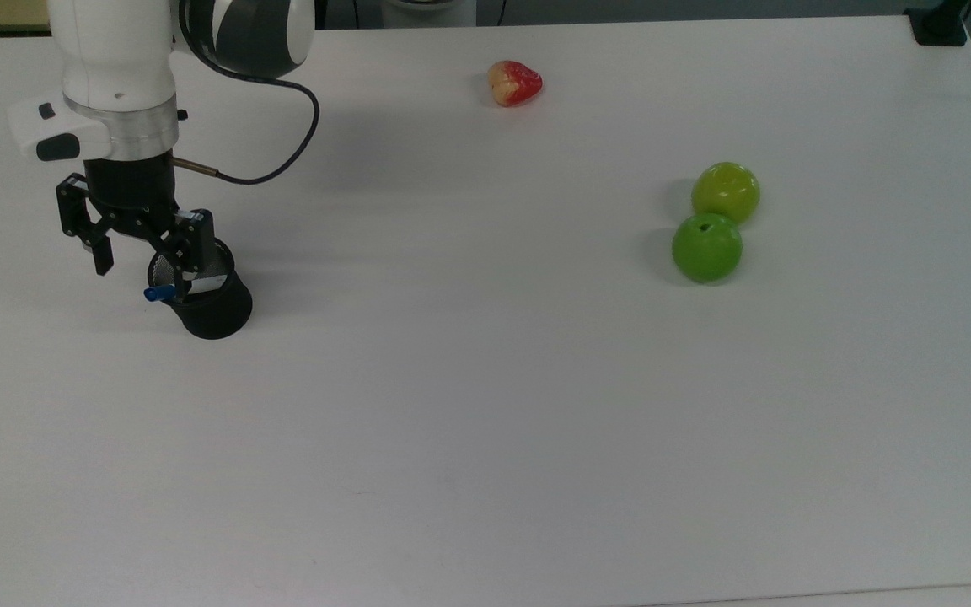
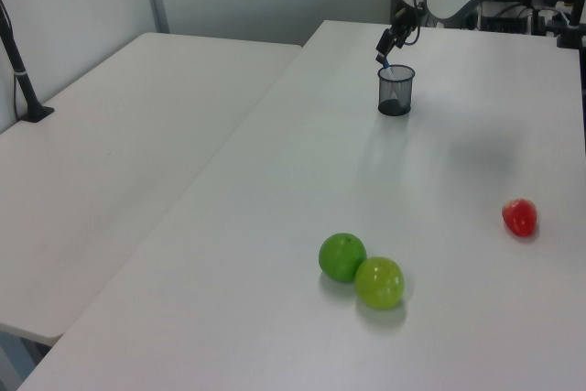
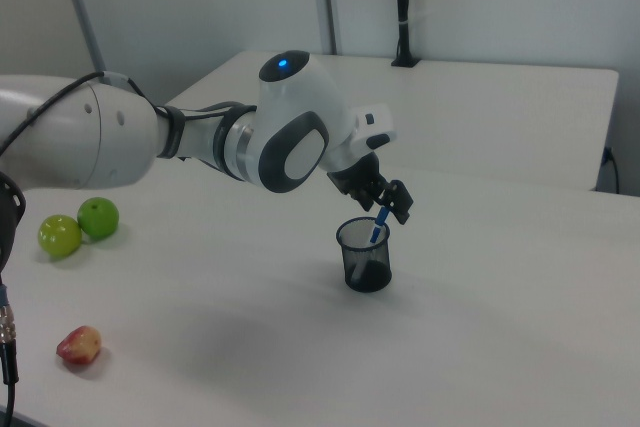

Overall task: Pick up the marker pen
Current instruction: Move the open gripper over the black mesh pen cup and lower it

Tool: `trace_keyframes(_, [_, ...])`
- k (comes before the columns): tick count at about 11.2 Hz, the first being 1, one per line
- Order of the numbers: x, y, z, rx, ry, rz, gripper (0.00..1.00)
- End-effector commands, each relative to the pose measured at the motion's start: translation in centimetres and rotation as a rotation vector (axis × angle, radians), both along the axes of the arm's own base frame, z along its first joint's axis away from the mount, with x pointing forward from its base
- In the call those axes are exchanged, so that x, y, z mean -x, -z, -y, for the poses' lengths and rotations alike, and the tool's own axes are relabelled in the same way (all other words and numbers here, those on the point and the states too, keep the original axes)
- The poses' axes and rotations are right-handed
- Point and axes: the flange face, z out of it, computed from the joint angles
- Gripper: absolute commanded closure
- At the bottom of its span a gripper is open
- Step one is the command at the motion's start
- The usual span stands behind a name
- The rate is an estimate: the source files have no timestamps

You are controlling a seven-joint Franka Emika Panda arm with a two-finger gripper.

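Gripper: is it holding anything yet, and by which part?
Nothing is held. The gripper is open above the mesh cup, its fingers either side of the marker pen, which leans in the cup.

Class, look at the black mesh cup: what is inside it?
A marker pen stands tilted in the black mesh cup, its blue cap poking above the rim. The open gripper hangs over the cup, covering part of the inside in the top view.

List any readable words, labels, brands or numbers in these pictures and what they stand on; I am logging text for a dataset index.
None can be read.
Marker pen: no print legible on its barrel.
Gripper: no marking can be made out.
Black mesh cup, green apples and red fruit: no labels.
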Motion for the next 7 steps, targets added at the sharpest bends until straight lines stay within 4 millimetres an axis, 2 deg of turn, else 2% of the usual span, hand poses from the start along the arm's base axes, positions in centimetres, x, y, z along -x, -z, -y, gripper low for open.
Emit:
trace_keyframes(1, [-0.4, -0.1, -0.4, 0.003, 0.004, 0.022, 0.33])
trace_keyframes(4, [-0.5, 0.4, -0.4, 0.004, 0.001, 0.013, 0.52])
trace_keyframes(6, [-0.6, 0.8, -0.6, 0.004, -0.003, 0.015, 0.59])
trace_keyframes(7, [-0.6, 1.0, -0.6, 0.004, -0.003, 0.013, 0.6])
